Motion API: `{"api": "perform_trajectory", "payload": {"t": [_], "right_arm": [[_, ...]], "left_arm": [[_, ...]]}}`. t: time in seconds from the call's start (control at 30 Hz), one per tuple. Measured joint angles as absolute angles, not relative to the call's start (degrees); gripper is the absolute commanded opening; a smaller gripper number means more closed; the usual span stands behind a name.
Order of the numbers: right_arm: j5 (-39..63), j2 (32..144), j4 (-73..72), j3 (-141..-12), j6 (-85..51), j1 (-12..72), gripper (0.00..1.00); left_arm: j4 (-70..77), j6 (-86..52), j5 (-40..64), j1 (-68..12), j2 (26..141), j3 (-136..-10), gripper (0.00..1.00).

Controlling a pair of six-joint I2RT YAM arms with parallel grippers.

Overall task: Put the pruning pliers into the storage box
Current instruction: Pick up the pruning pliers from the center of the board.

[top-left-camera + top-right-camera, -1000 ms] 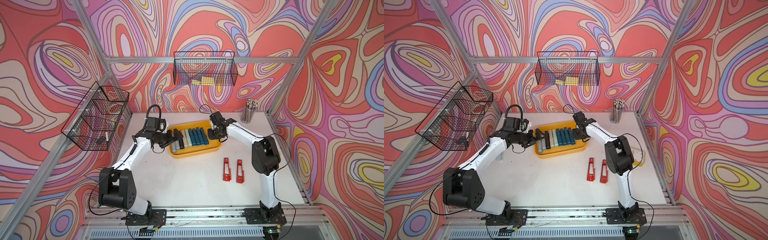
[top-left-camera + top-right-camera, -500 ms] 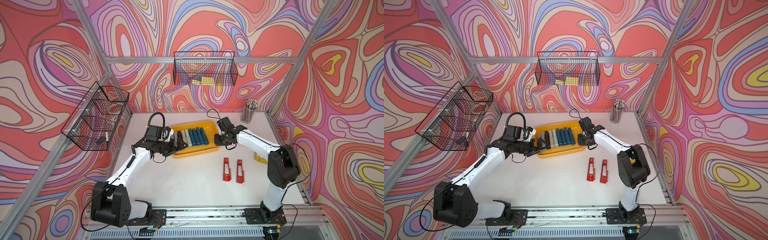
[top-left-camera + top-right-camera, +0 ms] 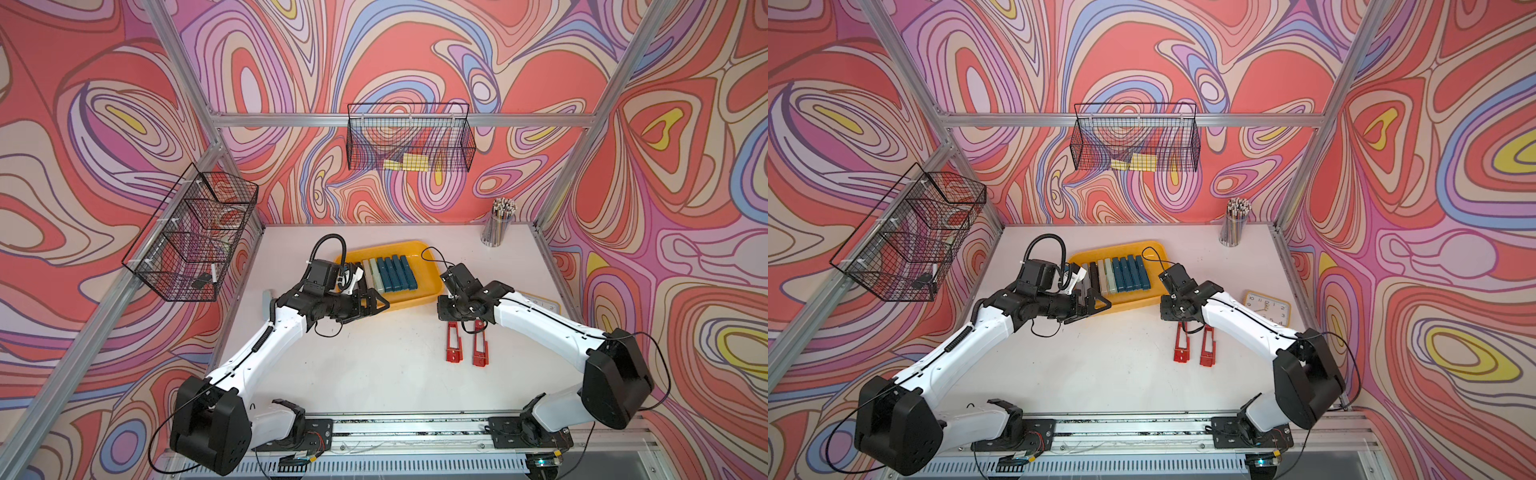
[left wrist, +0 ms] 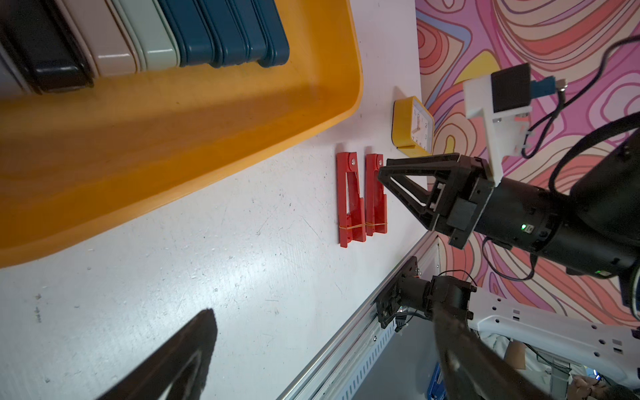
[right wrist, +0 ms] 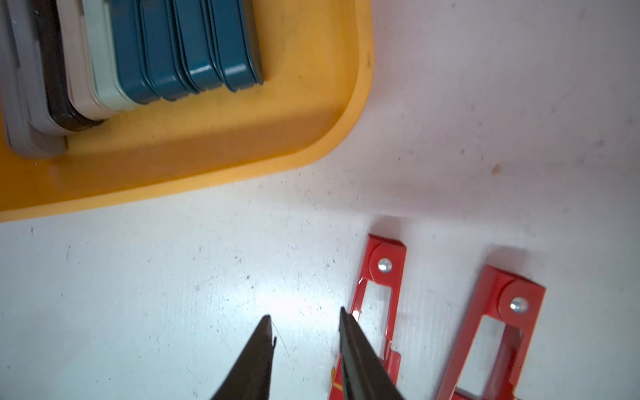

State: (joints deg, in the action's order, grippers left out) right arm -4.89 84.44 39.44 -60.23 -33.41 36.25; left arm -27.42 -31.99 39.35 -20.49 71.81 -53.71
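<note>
- Nearest to the robot's base, two red slotted pruning pliers lay flat on the white table [image 3: 374,374]. The left red pliers [image 3: 454,343] and the right red pliers [image 3: 480,347] were parallel, just beside each other, and both outside the storage box.
- Over their far ends hung the right gripper [image 5: 305,315]. Its jaws were partly spread, with only bare table between them. One finger [image 5: 351,346] stood over the inner edge of the left red pliers (whether it touched the metal, I could not tell).
- At about the same depth, to the left, the left gripper [image 3: 370,309] hovered by the near left corner of the box, jaws spread wide and holding nothing.
- Behind the right forearm stood a small yellow alarm clock [image 3: 1266,307], which is no part of the job.
- Behind both grippers sat the storage box [image 3: 426,272], a shallow yellow tray. Inside it, pliers lay packed side by side: the teal ones [image 3: 397,272] on the right, then the mint one [image 3: 379,275], the beige one [image 3: 370,274], the black one [image 3: 1093,272] and the grey ones [image 3: 1084,274] at the left end.
- By my judgement the task was mostly done: only the two red pieces were out of the box, and bare tray floor to the right of the row could take them.
- What was left, as I judged it, was to grasp each red piece, lift it over the low rim and release it.
- In the far right corner stood a cup of pencils [image 3: 498,224].
</note>
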Motion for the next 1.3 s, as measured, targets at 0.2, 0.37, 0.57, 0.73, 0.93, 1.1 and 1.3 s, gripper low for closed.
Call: {"api": "perform_trajectory", "payload": {"t": [0.2, 0.37, 0.57, 0.73, 0.93, 1.1, 1.3], "right_arm": [[-7.35, 83.92, 39.07, -55.53, -39.33, 41.17, 0.38], [-8.82, 82.46, 38.09, -51.13, -43.4, 41.76, 0.38], [-9.87, 82.17, 37.12, -50.39, -45.74, 42.35, 0.37], [-10.04, 82.41, 35.35, -49.65, -46.46, 42.46, 0.34], [-10.52, 83.44, 34.02, -48.34, -47.13, 42.46, 0.34], [-10.76, 84.47, 33.26, -47.97, -47.35, 42.46, 0.32], [-10.83, 86.26, 32.47, -47.97, -47.46, 42.46, 0.3]], "left_arm": [[-27.44, -32.16, 39.24, -21.08, 70.65, -52.82, 0.99], [-27.88, -31.51, 39.4, -21.08, 70.63, -52.82, 0.99], [-28.49, -31.07, 39.4, -21.08, 70.63, -52.82, 0.99], [-28.49, -31.14, 39.38, -21.08, 70.63, -52.82, 0.99], [-28.49, -31.11, 39.35, -21.08, 70.63, -52.82, 0.99], [-28.49, -31.11, 39.18, -21.08, 70.65, -52.82, 0.99], [-28.49, -31.11, 39.13, -21.08, 70.7, -52.82, 0.99]]}}
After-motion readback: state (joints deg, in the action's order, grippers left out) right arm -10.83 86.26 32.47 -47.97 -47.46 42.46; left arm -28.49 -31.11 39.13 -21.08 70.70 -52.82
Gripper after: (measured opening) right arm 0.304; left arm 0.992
